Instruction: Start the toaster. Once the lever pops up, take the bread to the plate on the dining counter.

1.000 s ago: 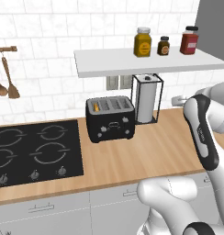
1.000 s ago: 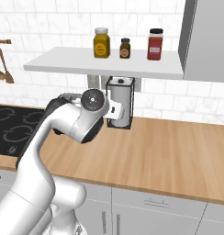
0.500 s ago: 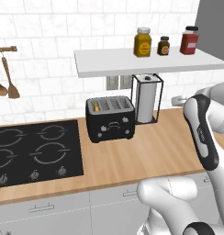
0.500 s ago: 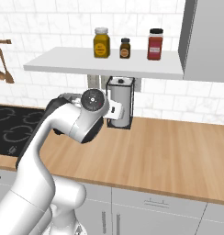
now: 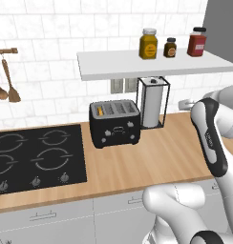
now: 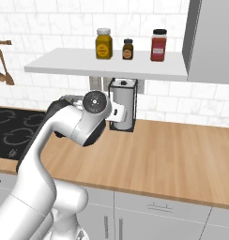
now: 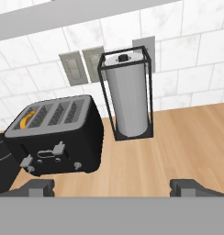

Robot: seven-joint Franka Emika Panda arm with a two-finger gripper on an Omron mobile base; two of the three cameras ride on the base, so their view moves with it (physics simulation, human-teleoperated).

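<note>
Pre-approach, nothing touched yet.
Worktop (image 5: pixel 152 162) runs wide and bare ahead of me; toaster (image 7: pixel 56 137) sits on it by the hob (image 5: pixel 37 157), paper-towel holder (image 7: pixel 127 98) just beside it. Bread (image 7: pixel 25 118) is down in the end slot. My gripper (image 7: pixel 111 187) is spread wide, holding nothing, well back from the toaster. Risk: the levers are small and low on the front; coming in off-line, I'd shove the body or clip the holder instead.
</note>
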